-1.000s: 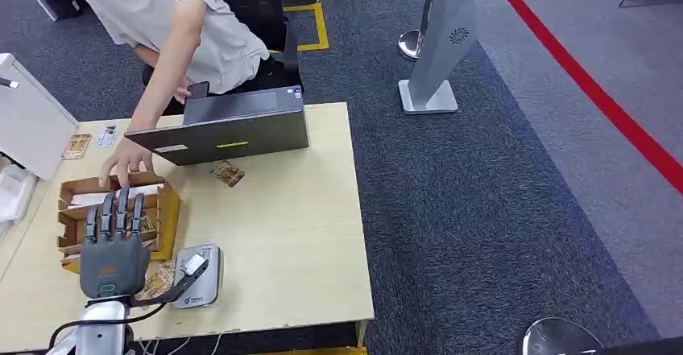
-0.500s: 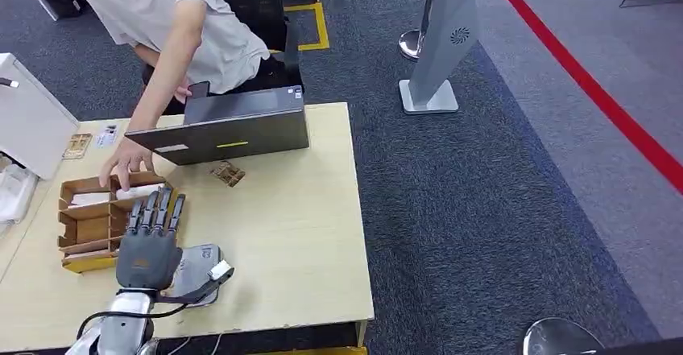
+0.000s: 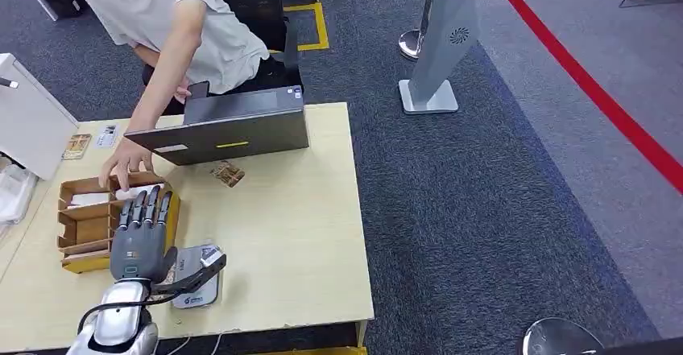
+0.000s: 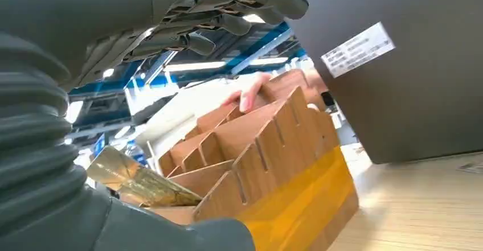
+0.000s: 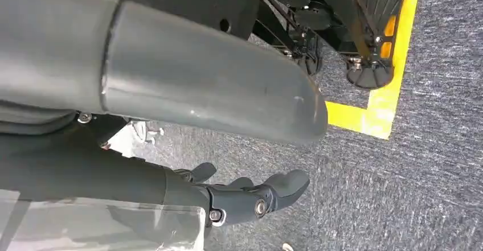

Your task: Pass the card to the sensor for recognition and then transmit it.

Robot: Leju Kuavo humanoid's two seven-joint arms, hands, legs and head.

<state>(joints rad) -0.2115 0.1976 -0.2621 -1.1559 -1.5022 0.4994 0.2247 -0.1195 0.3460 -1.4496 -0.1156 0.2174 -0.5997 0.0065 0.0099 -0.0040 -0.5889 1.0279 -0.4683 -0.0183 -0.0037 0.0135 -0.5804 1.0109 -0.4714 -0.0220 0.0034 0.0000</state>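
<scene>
Left hand (image 3: 142,238) holds a gold card (image 4: 134,180) under flat fingers; its long axis points toward the box (image 3: 88,228).

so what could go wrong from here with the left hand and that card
The left hand has the card only under flat, open fingers, so it might slip out. Its outstretched fingers overhang the cardboard organizer, which they could catch. A person's hand rests on the organizer's far end, inviting contact.
</scene>
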